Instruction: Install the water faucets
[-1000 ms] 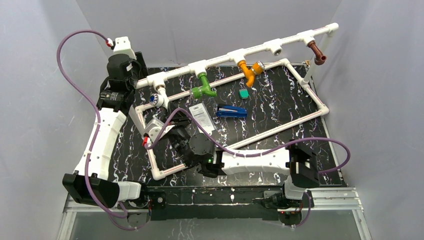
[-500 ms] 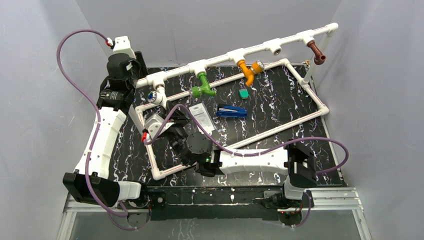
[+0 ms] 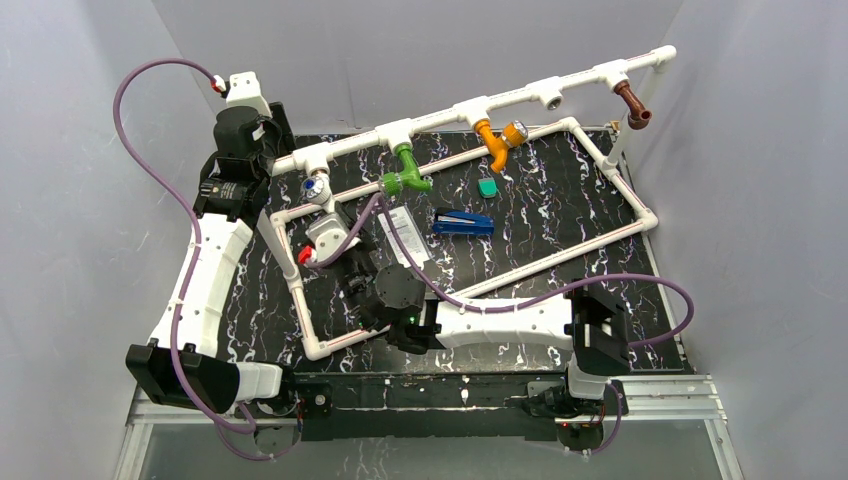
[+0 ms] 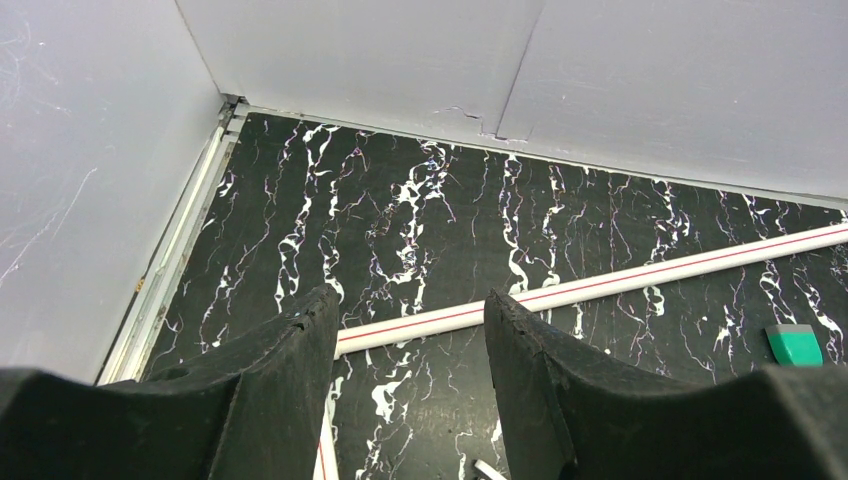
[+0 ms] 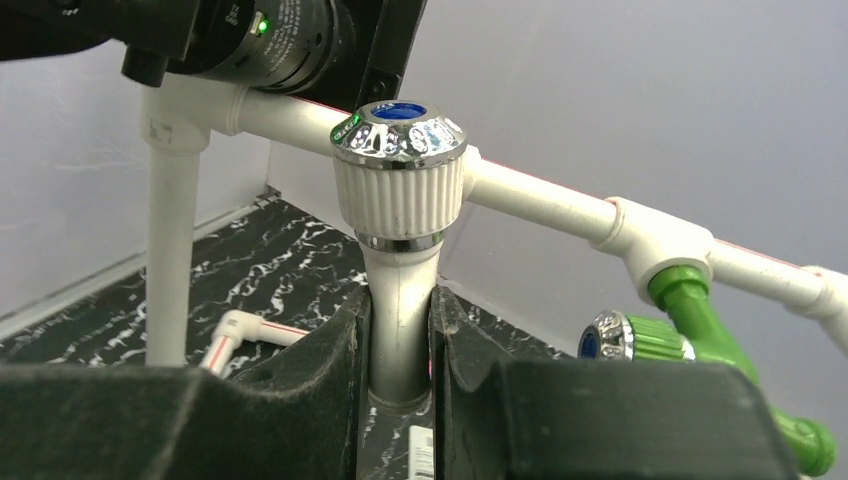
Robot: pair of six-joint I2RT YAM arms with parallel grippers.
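My right gripper [image 5: 400, 300] is shut on the stem of the white faucet [image 5: 400, 180], which has a ribbed white knob with a chrome and blue cap. In the top view this faucet [image 3: 317, 186] sits just in front of the leftmost tee [image 3: 315, 158] of the raised pipe frame [image 3: 440, 120]; whether it touches the tee is unclear. The green faucet [image 3: 405, 175], orange faucet [image 3: 497, 146] and brown faucet [image 3: 632, 105] hang from other tees. My left gripper [image 4: 410, 305] hovers open and empty over the table's back left corner.
One tee [image 3: 550, 97] between the orange and brown faucets carries nothing. A blue stapler [image 3: 463, 222], a small green piece [image 3: 487, 187] and a paper label [image 3: 405, 232] lie inside the low pipe rectangle [image 3: 600, 240]. Grey walls close in the table.
My right gripper has swung back and to the right, turning the white faucet at the leftmost tee. The left arm has stayed still.
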